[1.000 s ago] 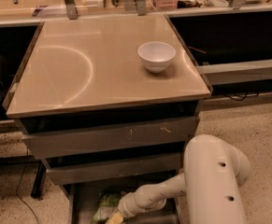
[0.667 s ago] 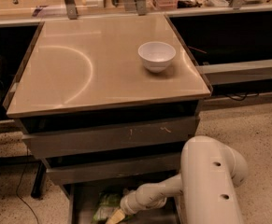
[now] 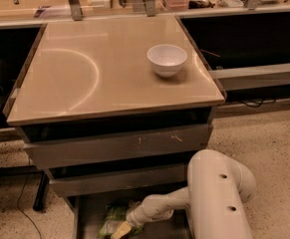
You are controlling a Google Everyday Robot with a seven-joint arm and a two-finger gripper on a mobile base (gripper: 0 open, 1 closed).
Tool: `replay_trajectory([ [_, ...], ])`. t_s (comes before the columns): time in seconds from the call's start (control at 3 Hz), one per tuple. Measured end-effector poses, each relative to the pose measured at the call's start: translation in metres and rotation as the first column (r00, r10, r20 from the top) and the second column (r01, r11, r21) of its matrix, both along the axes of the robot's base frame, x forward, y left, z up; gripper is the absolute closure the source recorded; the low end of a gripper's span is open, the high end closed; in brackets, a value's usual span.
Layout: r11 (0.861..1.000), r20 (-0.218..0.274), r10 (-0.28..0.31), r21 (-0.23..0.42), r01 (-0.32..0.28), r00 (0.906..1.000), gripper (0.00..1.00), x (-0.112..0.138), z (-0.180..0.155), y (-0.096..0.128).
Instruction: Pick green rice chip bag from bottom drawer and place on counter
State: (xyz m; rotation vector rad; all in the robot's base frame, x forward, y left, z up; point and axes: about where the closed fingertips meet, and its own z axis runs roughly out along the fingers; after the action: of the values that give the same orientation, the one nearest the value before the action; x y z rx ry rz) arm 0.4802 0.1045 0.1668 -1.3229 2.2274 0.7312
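View from above of a square beige counter (image 3: 84, 73). A white bowl (image 3: 167, 59) stood near its right rear, and three grey drawers sat below its front edge. The bottom drawer (image 3: 87, 218) stood pulled out at the lower edge of the view. Inside it, a little left of the middle, lay the green rice chip bag (image 3: 112, 217), crumpled and only partly in view.

Our white arm (image 3: 159, 209) reached down from the right into the drawer. The gripper (image 3: 120, 230) sat low at the bag's lower right side, touching or overlapping it. We could not tell whether the gripper was clenched on the bag or released.

We judged the step in hand to be the grasp inside the drawer. To do it well, we thought the grip should take a raised fold of the foil rather than press down onto the flat floor, since crumpled foil slips and gives. The lift would then need to come forward, away from the front of the middle drawer (image 3: 119, 183) just above, before rising. The counter's left and front offered bare surface, well apart from the bowl, for setting the bag down.
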Motion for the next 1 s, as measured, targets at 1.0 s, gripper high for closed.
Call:
replay_trajectory([
  [1.0, 0.996, -0.022, 0.063, 0.062, -0.062, 0.9978, 0.00, -0.004, -0.019, 0.038],
])
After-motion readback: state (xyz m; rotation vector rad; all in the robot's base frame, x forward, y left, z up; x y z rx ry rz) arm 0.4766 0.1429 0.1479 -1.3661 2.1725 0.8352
